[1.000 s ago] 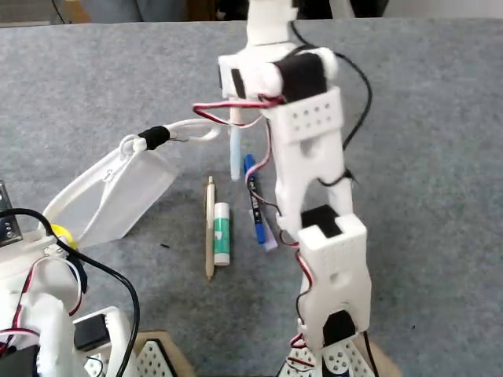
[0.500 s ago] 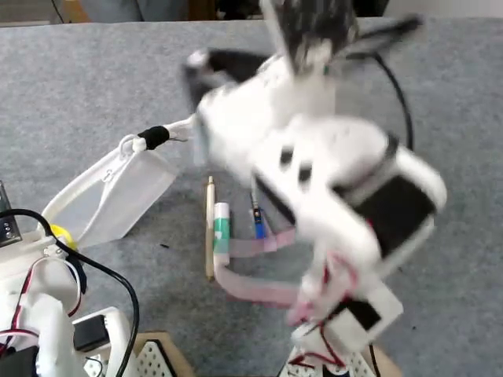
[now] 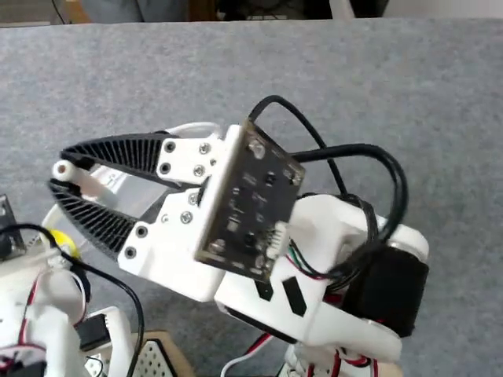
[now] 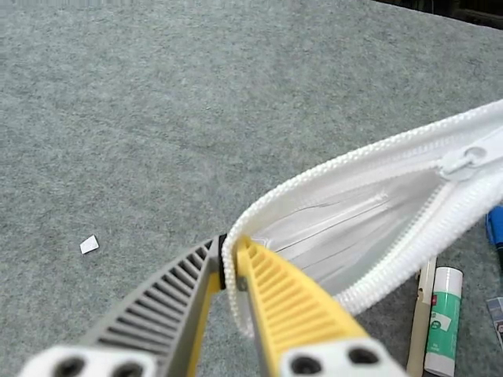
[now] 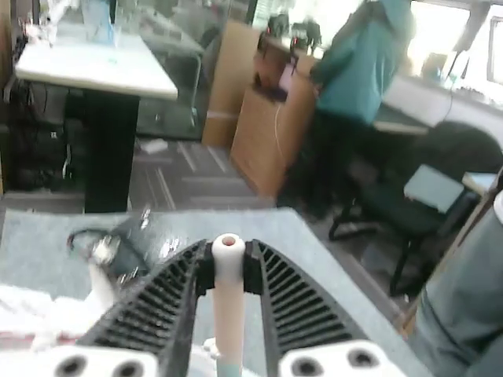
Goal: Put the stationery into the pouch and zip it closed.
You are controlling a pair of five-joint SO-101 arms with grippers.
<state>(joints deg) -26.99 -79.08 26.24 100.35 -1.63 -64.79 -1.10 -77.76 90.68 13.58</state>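
A white pen [image 5: 228, 314] is seen clamped in the right hand [image 5: 228, 253], held high above the desk [image 4: 118, 118], while the rim of the open pouch [image 4: 354, 228] is pinched tight by the left hand [image 4: 228, 265]. A glue stick [image 4: 442, 314], pencil [image 4: 420, 322] and blue pen [image 4: 495, 228] are left lying just beside its mouth. Loading is judged barely begun; next, the pen needs to be lowered into the held-open mouth.

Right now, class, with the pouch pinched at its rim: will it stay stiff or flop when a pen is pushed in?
Probably floppy: the pouch has thin, creased walls, and its zip edge curves loosely from the left tool. Likely light, since one pinch at the rim holds the mouth open. Its mouth may sag under a push.
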